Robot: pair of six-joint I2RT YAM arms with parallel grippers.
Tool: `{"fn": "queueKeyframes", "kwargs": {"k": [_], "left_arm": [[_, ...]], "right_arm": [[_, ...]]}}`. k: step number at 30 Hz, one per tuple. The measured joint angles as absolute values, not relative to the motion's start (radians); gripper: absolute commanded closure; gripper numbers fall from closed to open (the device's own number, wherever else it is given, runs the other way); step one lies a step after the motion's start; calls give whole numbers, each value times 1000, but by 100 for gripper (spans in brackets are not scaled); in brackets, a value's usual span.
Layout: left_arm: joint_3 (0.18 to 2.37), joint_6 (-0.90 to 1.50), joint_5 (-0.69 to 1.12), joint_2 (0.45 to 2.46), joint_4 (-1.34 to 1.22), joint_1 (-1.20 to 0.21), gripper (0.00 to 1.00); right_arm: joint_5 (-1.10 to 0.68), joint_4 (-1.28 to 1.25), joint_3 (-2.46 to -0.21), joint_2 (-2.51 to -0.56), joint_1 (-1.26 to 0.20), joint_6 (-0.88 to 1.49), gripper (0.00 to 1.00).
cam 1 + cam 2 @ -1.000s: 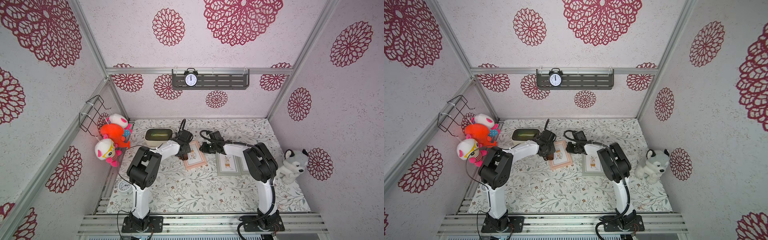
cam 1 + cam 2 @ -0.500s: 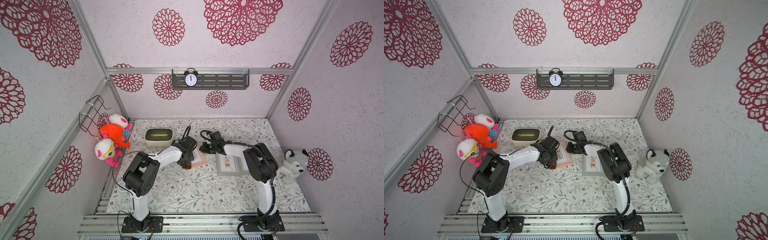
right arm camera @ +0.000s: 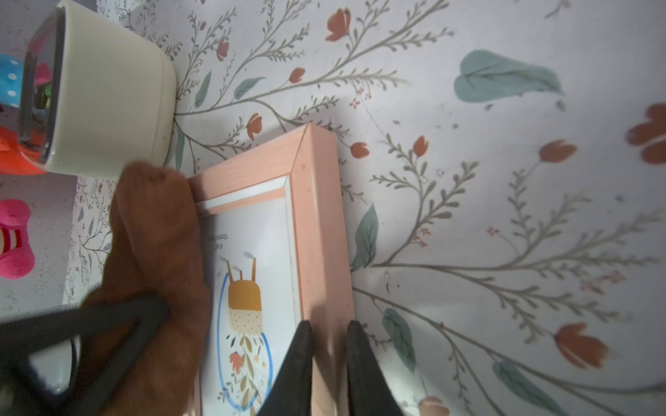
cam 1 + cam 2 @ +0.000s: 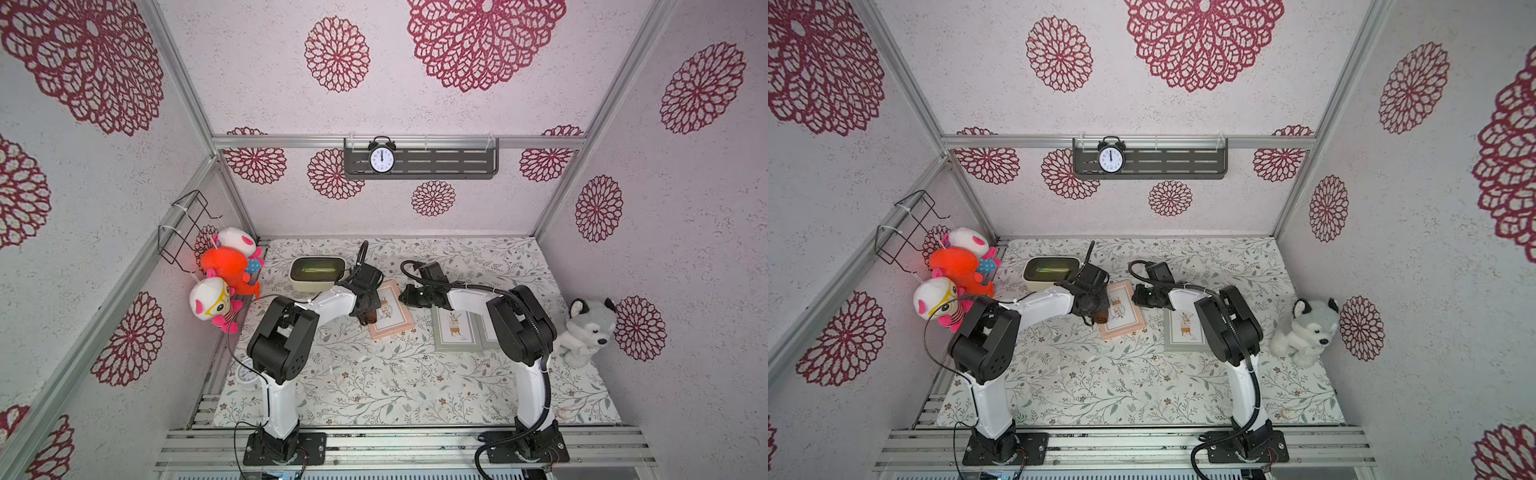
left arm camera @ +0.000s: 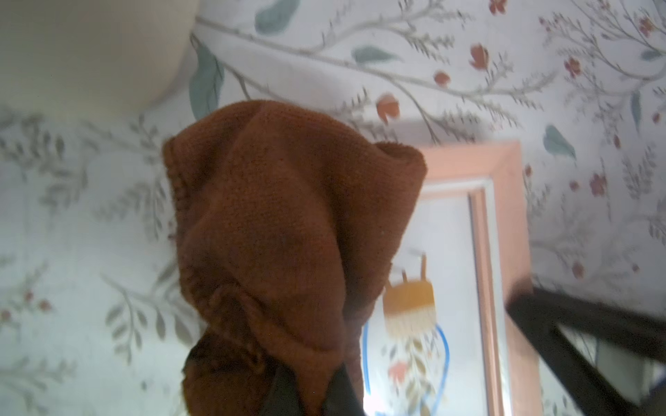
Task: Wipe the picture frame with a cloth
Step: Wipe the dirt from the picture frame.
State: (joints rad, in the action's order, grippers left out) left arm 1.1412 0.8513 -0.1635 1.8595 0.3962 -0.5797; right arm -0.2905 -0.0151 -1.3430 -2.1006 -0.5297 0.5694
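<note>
Cloth (image 5: 281, 234) hung bunched from the left fingers (image 5: 279, 394), clamped shut on it, and seemingly touched the pink frame's (image 3: 317, 223) rail nearer that arm. Right fingers (image 3: 297, 363) pinched the opposite rail. It lay on the counter (image 4: 374, 374), beside a grey frame (image 4: 453, 328) and near a cream box (image 4: 316, 286)

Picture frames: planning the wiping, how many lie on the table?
3: the pink frame at centre; two grey frames beside it, partly under the right arm.

Stereo overhead looking down, wrists close, sharing frame (image 3: 317, 216)
</note>
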Motion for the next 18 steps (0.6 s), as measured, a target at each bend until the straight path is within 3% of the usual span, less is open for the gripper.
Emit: {"fn": "queueKeyframes", "kwargs": {"k": [4,8,14,18], "left_arm": [[1029,926,-171,1760,405,-676,100],[1047,928,-172,1729,481,-671,100],[1136,860,-188,1613,599,-628,100],[1168,805,-163,1507,574,-588,100]], "right_arm": [[-292,-15,-1343,-2101,-529,573,80],[-297,36,-1371,-2100,-528,575,72],[-327,123,-1387,-2046,-502,589,51],[-378,69,-1327,-1881,-465,618,36]]}}
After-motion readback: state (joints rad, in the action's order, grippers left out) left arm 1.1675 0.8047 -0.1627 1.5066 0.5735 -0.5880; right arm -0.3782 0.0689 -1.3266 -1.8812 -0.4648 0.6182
